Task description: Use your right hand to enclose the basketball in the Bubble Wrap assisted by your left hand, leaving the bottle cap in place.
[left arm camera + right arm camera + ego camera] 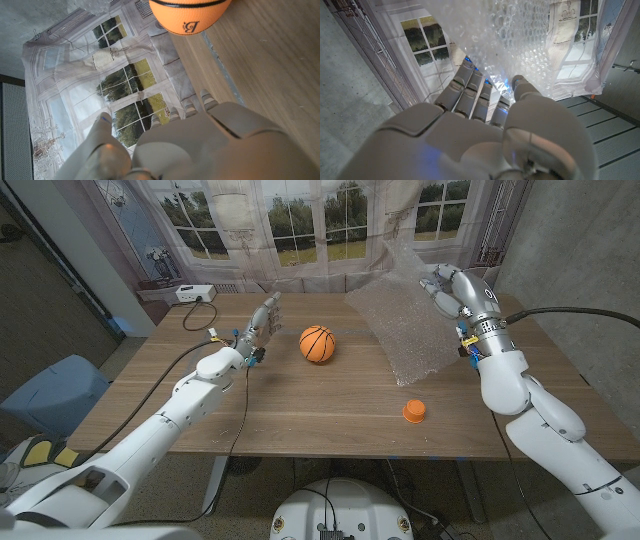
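An orange basketball (317, 343) sits on the wooden table (300, 415), a little behind its middle; it also shows in the left wrist view (189, 15). My right hand (452, 287) is raised at the back right and grips the upper edge of a clear Bubble Wrap sheet (405, 310), which hangs down to the table right of the ball. The sheet (520, 45) drapes past my right hand's fingers (475, 95). My left hand (260, 325) is held in the air left of the ball, fingers straight, holding nothing. An orange bottle cap (414, 412) rests near the front right.
A white box (190, 293) with a cable lies at the table's back left corner. A backdrop printed with windows (300, 220) hangs behind the table. A blue chair (45, 395) stands off the left side.
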Controlling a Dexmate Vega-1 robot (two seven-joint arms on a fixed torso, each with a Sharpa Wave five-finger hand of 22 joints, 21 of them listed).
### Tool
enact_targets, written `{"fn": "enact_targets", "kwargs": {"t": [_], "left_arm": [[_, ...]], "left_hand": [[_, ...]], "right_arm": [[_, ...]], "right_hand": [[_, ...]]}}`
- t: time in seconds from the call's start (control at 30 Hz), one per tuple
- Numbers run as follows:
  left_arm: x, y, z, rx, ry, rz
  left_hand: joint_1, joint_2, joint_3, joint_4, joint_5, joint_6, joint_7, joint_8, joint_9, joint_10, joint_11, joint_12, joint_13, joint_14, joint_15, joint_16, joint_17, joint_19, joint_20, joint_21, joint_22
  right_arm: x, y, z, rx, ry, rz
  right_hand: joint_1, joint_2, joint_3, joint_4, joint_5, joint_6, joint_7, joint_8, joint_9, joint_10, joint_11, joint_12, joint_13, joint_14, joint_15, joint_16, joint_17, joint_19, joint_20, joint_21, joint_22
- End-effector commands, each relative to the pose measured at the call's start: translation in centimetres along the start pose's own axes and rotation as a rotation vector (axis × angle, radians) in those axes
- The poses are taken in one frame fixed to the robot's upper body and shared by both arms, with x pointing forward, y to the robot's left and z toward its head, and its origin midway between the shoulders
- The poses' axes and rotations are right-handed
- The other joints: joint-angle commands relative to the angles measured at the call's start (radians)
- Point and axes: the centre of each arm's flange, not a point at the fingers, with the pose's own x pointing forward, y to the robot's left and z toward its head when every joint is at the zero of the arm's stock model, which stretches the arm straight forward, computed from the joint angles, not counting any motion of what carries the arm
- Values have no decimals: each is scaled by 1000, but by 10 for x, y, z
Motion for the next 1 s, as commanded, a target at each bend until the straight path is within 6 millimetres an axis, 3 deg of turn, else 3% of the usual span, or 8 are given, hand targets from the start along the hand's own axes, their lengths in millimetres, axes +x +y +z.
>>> {"fn": "enact_targets", "kwargs": {"t": [0.03, 0.3, 0.6, 1.0], "left_arm": [[-13, 6, 8, 16, -6, 5], [-24, 16, 19, 40, -14, 26], [-31, 24, 22, 52, -2, 45], [-34, 33, 23, 52, -7, 59]], "left_hand": [[-6, 1, -1, 0, 7, -80, -4, 3, 2, -25, 1, 4, 1, -7, 1, 0, 4, 1, 7, -2, 2], [-7, 1, -3, 1, 8, -81, -3, 3, 2, -28, 1, 3, 1, -8, 1, 0, 4, 1, 7, -3, 2], [-8, 0, -5, 2, 9, -82, -4, 3, 2, -28, 2, 4, 1, -9, 2, 0, 4, 2, 7, -3, 2], [-9, -1, -8, 3, 10, -83, -3, 4, 2, -31, 1, 3, 1, -9, 1, 1, 4, 2, 7, -3, 2]], "right_arm": [[-13, -8, 26, 60, -83, 49], [0, 6, 37, 177, -159, 161], [22, 17, 32, 305, -198, 240], [57, 51, 41, 356, -240, 352]], "right_hand": [[-3, -4, -4, 2, 4, 11, 3, -4, 3, 5, -4, -6, 2, 7, -114, -2, 6, 0, -2, 11, -1], [-3, -3, -6, 4, 5, 14, 5, -9, 4, 4, 0, -10, 4, 9, -113, -7, 7, 3, -3, 22, -3], [-4, -3, -8, 6, 7, 20, 10, -12, 4, 3, 1, -13, 6, 14, -110, -10, 9, 8, -4, 32, -5], [-2, -1, -9, 7, 8, 26, 18, -16, 4, 3, 6, -16, 8, 15, -108, -13, 13, 10, -7, 42, -7]]}}
